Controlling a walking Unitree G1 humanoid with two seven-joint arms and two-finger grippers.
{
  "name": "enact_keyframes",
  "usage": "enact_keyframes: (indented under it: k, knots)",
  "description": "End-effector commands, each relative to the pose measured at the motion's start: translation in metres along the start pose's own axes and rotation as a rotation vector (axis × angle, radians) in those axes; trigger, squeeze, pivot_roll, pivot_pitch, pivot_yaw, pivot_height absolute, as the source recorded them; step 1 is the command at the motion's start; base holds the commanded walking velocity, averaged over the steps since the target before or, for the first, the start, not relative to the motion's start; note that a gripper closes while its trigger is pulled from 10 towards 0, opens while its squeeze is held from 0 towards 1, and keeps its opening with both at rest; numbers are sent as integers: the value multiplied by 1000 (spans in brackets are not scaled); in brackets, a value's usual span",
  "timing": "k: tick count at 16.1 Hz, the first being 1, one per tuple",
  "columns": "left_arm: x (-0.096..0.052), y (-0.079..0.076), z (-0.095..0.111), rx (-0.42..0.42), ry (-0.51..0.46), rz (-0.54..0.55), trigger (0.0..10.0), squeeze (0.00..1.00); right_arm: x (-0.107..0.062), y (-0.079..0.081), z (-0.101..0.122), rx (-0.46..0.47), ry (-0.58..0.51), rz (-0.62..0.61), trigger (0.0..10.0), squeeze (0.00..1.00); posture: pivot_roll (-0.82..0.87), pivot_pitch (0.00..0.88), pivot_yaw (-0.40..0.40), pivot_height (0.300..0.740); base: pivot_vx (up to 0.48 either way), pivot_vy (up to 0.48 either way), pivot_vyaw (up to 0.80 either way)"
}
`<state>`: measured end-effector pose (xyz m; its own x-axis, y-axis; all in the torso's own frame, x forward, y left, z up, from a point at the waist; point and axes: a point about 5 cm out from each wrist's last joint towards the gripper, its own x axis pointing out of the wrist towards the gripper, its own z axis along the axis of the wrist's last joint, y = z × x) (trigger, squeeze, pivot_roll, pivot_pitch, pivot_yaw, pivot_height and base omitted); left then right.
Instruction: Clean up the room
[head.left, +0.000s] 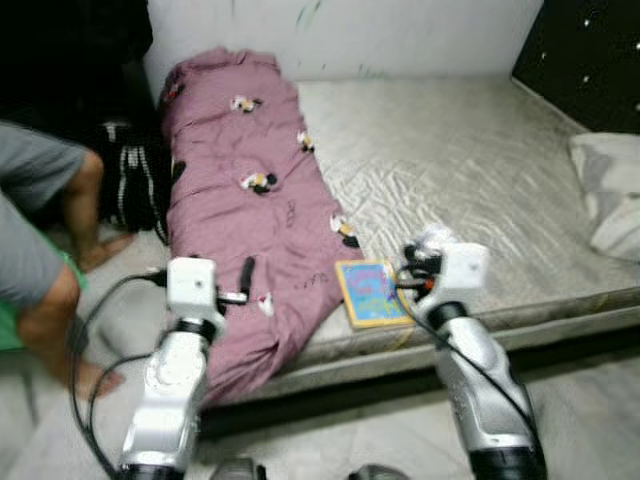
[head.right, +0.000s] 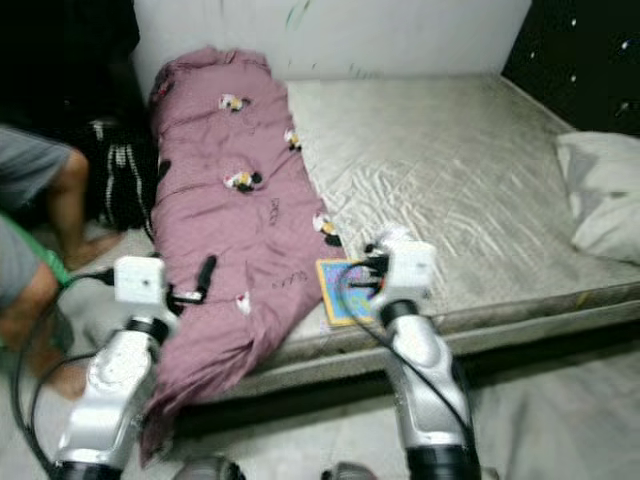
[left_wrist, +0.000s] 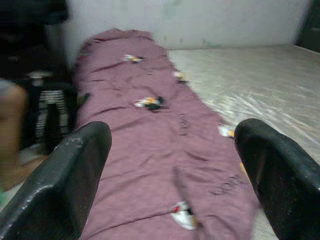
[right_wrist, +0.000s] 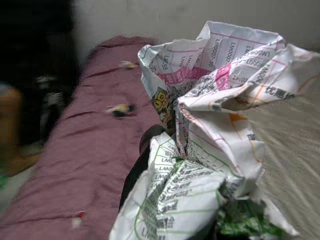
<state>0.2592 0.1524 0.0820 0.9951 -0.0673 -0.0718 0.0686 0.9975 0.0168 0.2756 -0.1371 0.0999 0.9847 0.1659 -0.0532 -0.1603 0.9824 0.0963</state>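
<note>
A crumpled printed paper (right_wrist: 215, 125) is clamped between the fingers of my right gripper (head.left: 428, 262), held well above the front edge of the bed (head.left: 480, 190), beside a colourful book (head.left: 371, 292) lying flat at that edge. My left gripper (left_wrist: 175, 165) hangs with its fingers (left_wrist: 65, 185) apart over the purple quilt (head.left: 250, 200), which runs along the bed's left side. A pillow (head.left: 612, 200) lies at the right edge. A person's legs (head.left: 50, 260) stand on the floor to the left.
</note>
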Motion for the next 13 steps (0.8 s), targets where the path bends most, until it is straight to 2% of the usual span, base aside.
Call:
enact_keyframes:
  k: [1,5,13]
  knots:
    - [2,-1,3,-1,-11,11,10000,0,5,-2,8,-19,-24,5,10000,0,-36,0,-27,740,0,0,800]
    - [3,1,3,0,-14,38,10000,0,10,0,11,-27,-37,16,10000,0,-32,0,-24,740,0,0,800]
    - [0,0,2,13,-9,33,10000,0,11,4,9,-43,-35,39,10000,0,-31,0,-28,740,0,0,800]
